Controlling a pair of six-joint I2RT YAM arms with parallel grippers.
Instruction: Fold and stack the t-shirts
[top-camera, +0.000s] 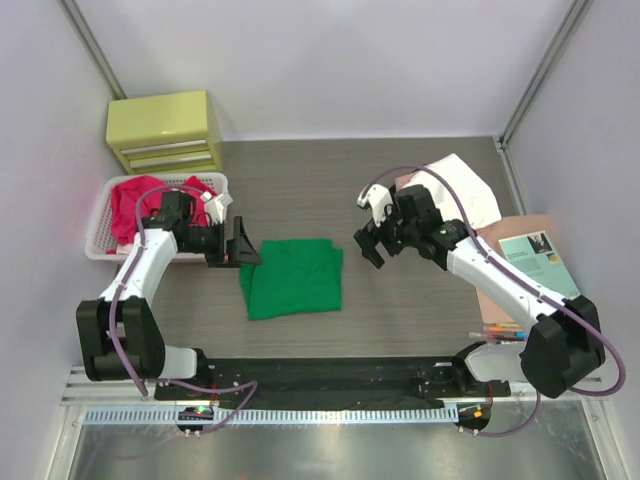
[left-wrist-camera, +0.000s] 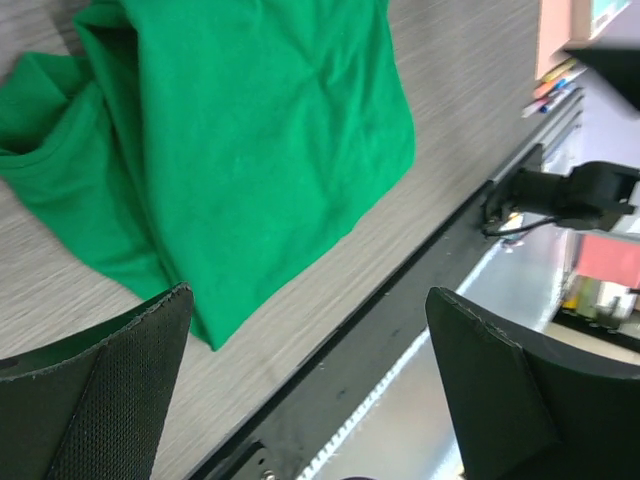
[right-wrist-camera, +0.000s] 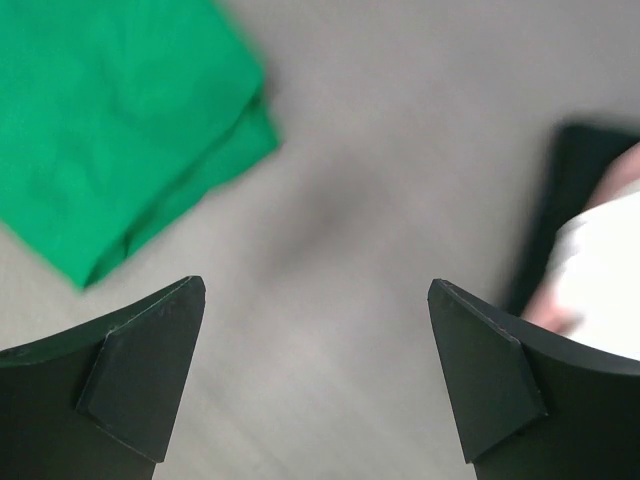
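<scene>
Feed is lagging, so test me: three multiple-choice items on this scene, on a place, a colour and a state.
1. The green t-shirt lies: A against the left wall; B in the middle of the table; C over the near edge.
2. The t-shirts in the basket are: A red; B black; C blue.
3. The left hand and right hand are: A both open; B both shut on cloth; C left shut only.
B, the top view shows it there; A, red cloth fills the basket; A, each wrist view shows a wide gap, nothing held.
</scene>
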